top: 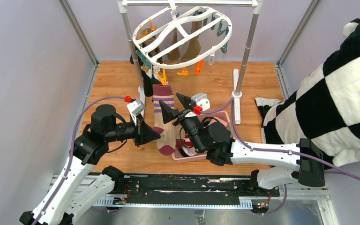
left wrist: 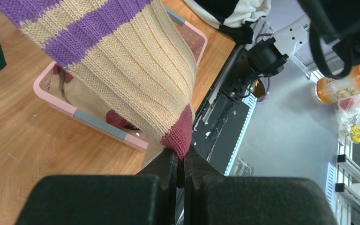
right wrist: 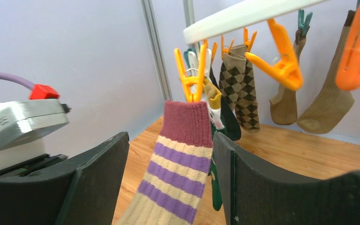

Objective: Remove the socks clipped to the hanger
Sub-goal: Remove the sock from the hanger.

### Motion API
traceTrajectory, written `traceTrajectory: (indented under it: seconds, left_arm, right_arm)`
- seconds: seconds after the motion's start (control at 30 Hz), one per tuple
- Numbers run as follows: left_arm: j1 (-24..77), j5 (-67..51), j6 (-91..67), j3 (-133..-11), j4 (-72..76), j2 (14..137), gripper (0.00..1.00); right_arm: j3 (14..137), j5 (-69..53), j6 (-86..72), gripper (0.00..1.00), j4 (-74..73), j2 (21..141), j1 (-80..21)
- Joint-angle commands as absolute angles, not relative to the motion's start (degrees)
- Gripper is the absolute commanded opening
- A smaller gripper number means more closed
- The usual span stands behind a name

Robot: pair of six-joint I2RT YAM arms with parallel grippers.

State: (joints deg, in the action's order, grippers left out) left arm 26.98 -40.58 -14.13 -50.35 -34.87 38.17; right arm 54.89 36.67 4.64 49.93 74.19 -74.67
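Your left gripper (left wrist: 180, 158) is clenched on the maroon heel of the striped sock (top: 163, 117), its two black fingers pressed together with the fabric pinched between the tips, as the left wrist view shows. The sock, beige with purple bands and a maroon cuff, hangs by that cuff from an orange clip (right wrist: 190, 79) at the 7 o'clock edge of the hanger (right wrist: 243, 16), the white oval frame hooked on the metal rack (top: 248, 51) at 12 o'clock in the overhead view. The sock's foot is drawn toward 7 o'clock, where your left arm holds it above the wooden table (top: 117, 84). Your right gripper (top: 176, 107) stands released, jaws wide apart, one finger on either side of the sock just below the cuff. A clear gap shows on one side, and whether the other finger touches the fabric you cannot tell. Behind the cuff, brown argyle socks (right wrist: 239, 89) hang clipped to the frame, with olive-brown socks (right wrist: 326, 101) toward 3 o'clock in the right wrist view. The pink basket (top: 192, 158) sits on the table at 5 o'clock from the striped sock, under your right arm, with fabric inside. A checked plush cloth (top: 328, 103) fills the 3 o'clock side overhead
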Motion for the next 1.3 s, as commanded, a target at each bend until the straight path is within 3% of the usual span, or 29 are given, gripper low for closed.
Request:
traceTrajectory:
  seconds: [0.0, 0.17, 0.47, 1.03, 1.27]
  left_arm:
    - [27.8, -39.9, -13.4, -52.1, -35.0, 38.4, 0.00]
    - [27.9, -39.9, -13.6, -52.1, -34.9, 38.2, 0.00]
    - [27.9, -40.1, -13.8, -52.3, -34.9, 37.5, 0.00]
    - [28.1, -40.3, -13.4, -52.1, -34.9, 37.6, 0.00]
    - [28.1, -40.2, -13.5, -51.9, -34.9, 37.4, 0.00]
  right_arm:
    - [57.1, 42.7, 11.2, 0.72, 57.6, 75.8, -78.2]
    - [64.1, 44.1, 14.7, 0.73, 58.4, 81.4, -77.5]
    - [77.0, 37.0, 5.1, 0.70, 40.0, 85.6, -68.7]
    - [81.9, 33.8, 0.5, 0.64, 31.4, 88.6, -66.1]
    - [85.3, 33.7, 0.4, 0.46, 30.4, 90.0, -64.7]
